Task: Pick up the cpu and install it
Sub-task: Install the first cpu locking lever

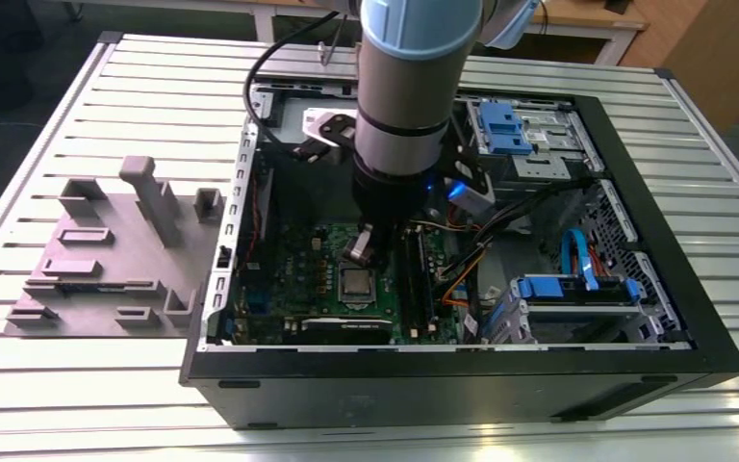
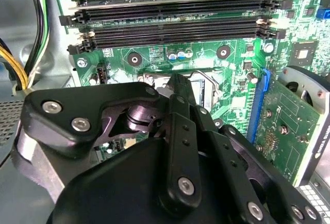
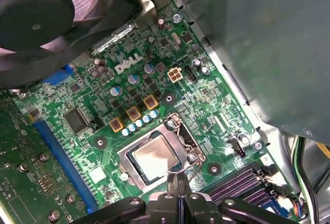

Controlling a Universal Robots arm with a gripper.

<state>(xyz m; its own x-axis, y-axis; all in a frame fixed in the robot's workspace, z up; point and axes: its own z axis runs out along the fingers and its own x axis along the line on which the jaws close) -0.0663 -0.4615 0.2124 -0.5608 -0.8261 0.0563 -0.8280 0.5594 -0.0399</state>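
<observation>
The gripper (image 3: pixel 178 182) hangs inside the open computer case (image 1: pixel 652 289), its fingers (image 3: pixel 181 188) pressed together with nothing between them, tips just above the edge of the socket (image 3: pixel 178 131). The cpu (image 3: pixel 153 158) lies flat in that socket on the green motherboard (image 3: pixel 139 90), silvery top facing up; it is square, so no long axis shows. The memory slots (image 2: pixel 175 22) run alongside.

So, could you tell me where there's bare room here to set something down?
The slatted table beyond the grey fixture lies bare, as does its front strip. Inside the case it is crowded: cables, drive bays, and the gripper over the cpu.
</observation>
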